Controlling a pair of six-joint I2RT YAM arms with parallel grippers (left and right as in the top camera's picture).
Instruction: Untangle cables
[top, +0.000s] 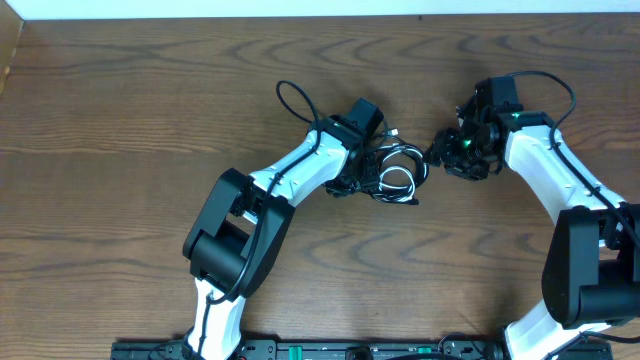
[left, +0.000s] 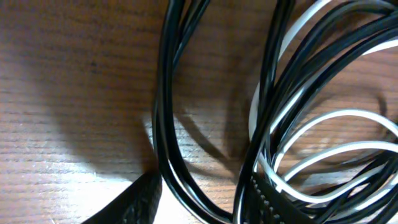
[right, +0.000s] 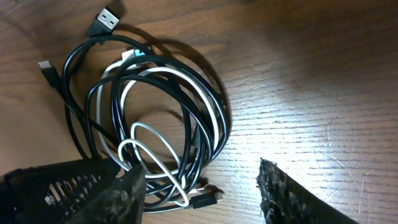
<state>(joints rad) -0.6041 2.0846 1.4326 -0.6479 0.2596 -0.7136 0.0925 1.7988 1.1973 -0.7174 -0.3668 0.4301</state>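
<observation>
Several loops of black and white cable (right: 217, 112) are coiled together flat on the table (right: 323, 93), just ahead of and partly between the right fingers (right: 292, 193), which are spread apart and empty. The left fingers (left: 134, 202) are open around strands at the bundle's left side; nothing is clamped yet. The cable is judged light, limp and springy, likely to drag as one mass. A free plug end (right: 104, 20), beyond the right fingertips, is judged the best hold.
</observation>
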